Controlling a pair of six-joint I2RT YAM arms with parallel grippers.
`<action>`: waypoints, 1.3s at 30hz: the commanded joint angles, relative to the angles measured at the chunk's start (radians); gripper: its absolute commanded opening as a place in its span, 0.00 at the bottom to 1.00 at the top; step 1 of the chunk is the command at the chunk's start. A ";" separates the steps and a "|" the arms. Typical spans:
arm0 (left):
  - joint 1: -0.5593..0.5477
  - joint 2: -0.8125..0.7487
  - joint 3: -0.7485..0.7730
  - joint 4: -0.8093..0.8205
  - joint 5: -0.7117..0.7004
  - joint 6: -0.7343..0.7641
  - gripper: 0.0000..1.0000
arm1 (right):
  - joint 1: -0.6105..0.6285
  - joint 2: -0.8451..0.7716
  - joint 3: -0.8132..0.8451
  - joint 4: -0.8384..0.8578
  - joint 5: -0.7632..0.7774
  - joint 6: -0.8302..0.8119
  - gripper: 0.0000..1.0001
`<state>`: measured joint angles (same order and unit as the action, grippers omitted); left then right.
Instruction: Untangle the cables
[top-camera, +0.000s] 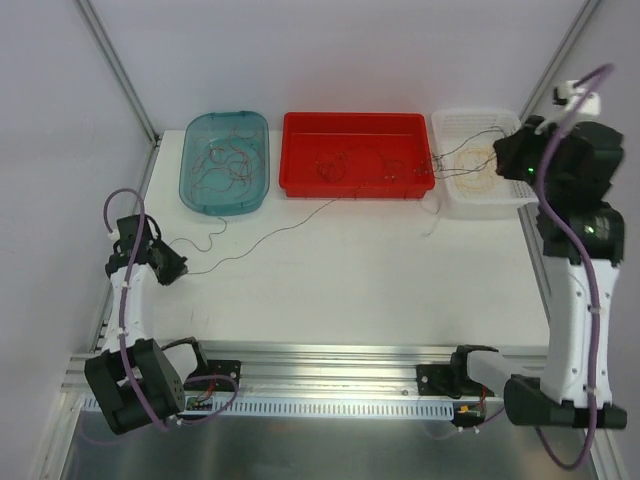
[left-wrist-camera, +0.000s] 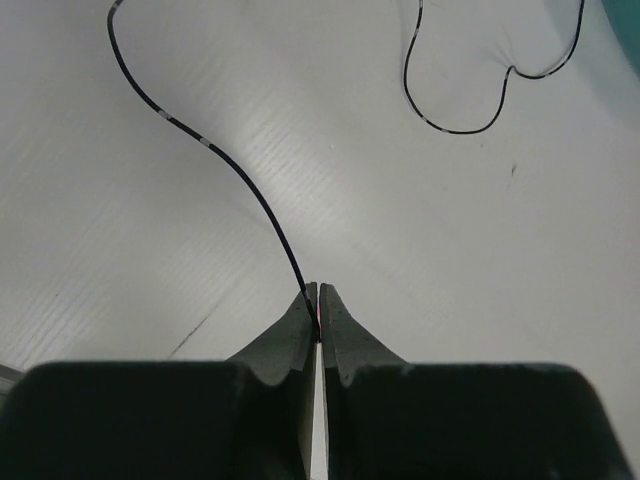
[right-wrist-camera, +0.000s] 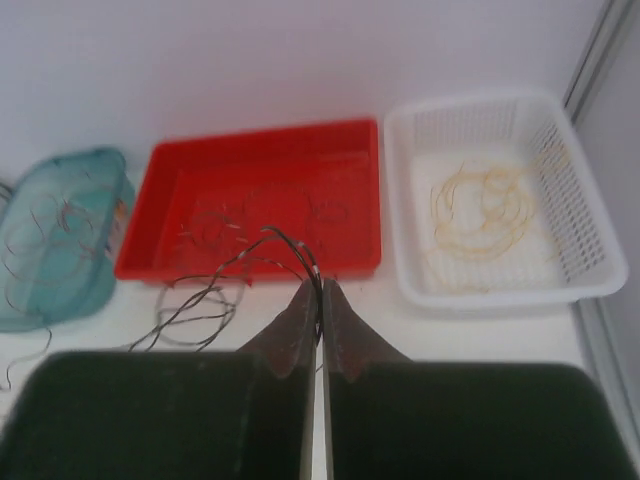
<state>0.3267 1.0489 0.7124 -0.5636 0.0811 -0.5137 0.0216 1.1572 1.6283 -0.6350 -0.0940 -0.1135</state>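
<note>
The left pincer (left-wrist-camera: 318, 312) is closed, its tips pinching a thin dark cable (left-wrist-camera: 250, 190). From the tips this cable runs ahead and curves off to the left over the white table (left-wrist-camera: 480, 300). A second dark loop (left-wrist-camera: 450, 128) lies on the table farther ahead, to the right.

The right pincer (right-wrist-camera: 321, 285) is also closed, gripping a few dark strands (right-wrist-camera: 298, 245) that arch up just ahead of its tips and then trail down to its left. Straight ahead of it sits a red tray (right-wrist-camera: 270, 140) with more tangled cables. Ahead to its right, a white basket (right-wrist-camera: 575, 215) holds yellow cables (right-wrist-camera: 485, 205). Far to its left, a teal tray (right-wrist-camera: 70, 160) holds reddish-brown cables (right-wrist-camera: 45, 225).
</note>
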 joint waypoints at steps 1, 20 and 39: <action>0.077 0.039 0.036 -0.025 0.032 -0.026 0.00 | -0.098 -0.071 0.090 -0.100 -0.091 0.006 0.01; -0.113 -0.154 -0.054 0.034 0.377 0.053 0.92 | 0.193 -0.067 -0.321 0.093 -0.311 0.103 0.01; -0.324 -0.314 -0.019 -0.018 0.427 -0.031 0.99 | 0.199 0.015 -0.650 0.023 -0.004 0.158 0.08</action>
<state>0.0177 0.7204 0.6605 -0.5667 0.5068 -0.5243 0.2256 1.1496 0.9543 -0.5694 -0.1833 0.0467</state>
